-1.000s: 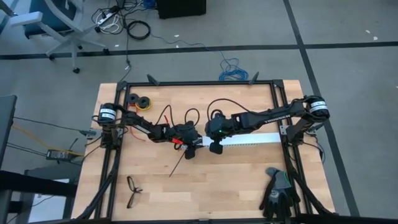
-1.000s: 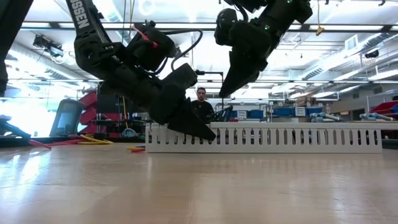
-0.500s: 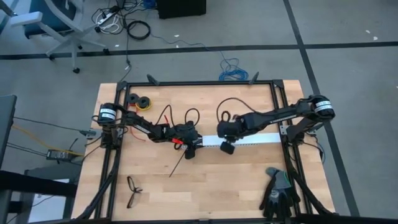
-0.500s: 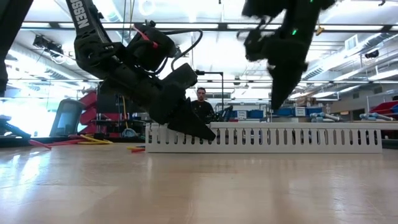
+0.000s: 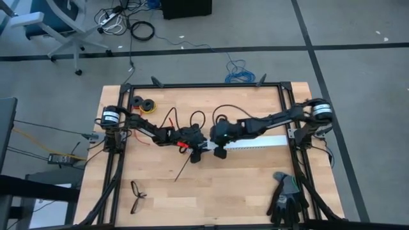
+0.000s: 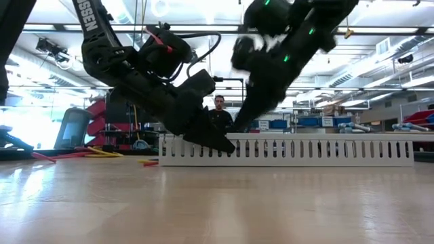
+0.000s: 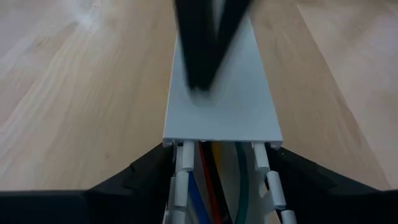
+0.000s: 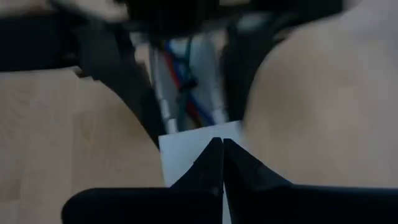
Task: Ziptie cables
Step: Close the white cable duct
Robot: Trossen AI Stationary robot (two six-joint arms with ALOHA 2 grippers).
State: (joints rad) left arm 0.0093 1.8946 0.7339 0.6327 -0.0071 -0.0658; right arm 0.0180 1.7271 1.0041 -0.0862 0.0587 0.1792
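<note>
- The left gripper (image 5: 199,148) is seen at the table's centre, its fingers (image 7: 134,177) set apart on either side of the left end of the white duct (image 5: 259,142).
- The duct is clamped between those fingers, touching both.
- The cables (image 7: 208,180) — blue, red, yellow, green — are seen lying inside the duct's open end, between the left fingers.
- The duct's lid (image 7: 222,93) is seen covering the channel beyond that open end.
- The right gripper (image 5: 218,151) is held at 3 o'clock of the left one, just beside it; its fingers (image 8: 216,163) are pressed together, tips over the lid.
- One ziptie (image 5: 184,169) is seen sticking out at 7 o'clock from the left gripper.
- Black glasses (image 5: 137,195) lie at 7 o'clock on the table, gloves (image 5: 285,197) at 4 o'clock.
</note>
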